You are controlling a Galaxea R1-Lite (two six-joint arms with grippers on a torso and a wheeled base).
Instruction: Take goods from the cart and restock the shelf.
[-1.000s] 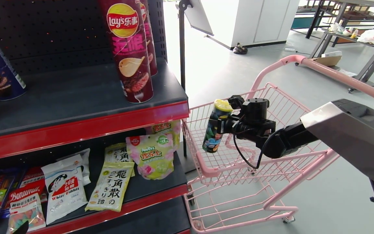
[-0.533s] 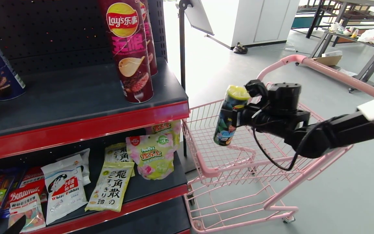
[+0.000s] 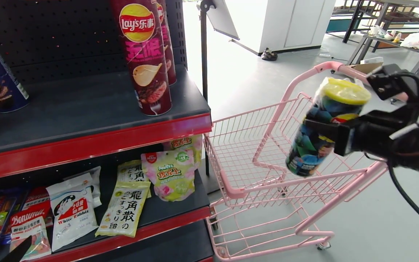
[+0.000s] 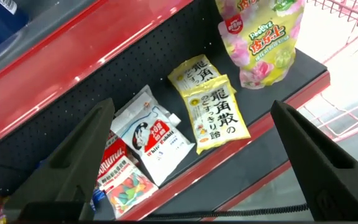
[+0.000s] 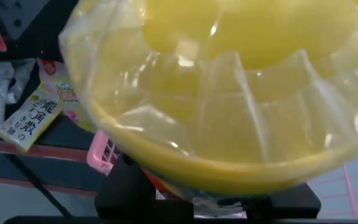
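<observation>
Right gripper: I am seeing my right gripper [image 3: 327, 135] clamping a can [image 3: 304, 157] around its middle, the dark fingers [image 3: 322, 130] pressing on either side of the body, narrowed to the can's width.
Can: it is hanging in the air in that grip, tilting, with its yellow lid [image 3: 342, 95] pointing up and toward the arm; a clear film is wrapping the top. In the right wrist view the lid [image 5: 229, 81] is sitting right against the lens.
Can's place: I am reading it as lifted over the pink cart [image 3: 231, 190], on the handle side, well apart from the shelf [image 3: 104, 142].
Left gripper: my left gripper [image 4: 192, 107] is hovering with its fingers [image 4: 73, 168] spread wide, holding nothing and touching nothing, in front of the lower shelf level.
Under the left gripper: a yellow packet [image 4: 219, 115], a white packet [image 4: 154, 140] and a green pouch [image 4: 266, 37] are lying or leaning on that level.
Upper level: tall chip tubes [image 3: 146, 58] are standing upright near the shelf's right end.
</observation>
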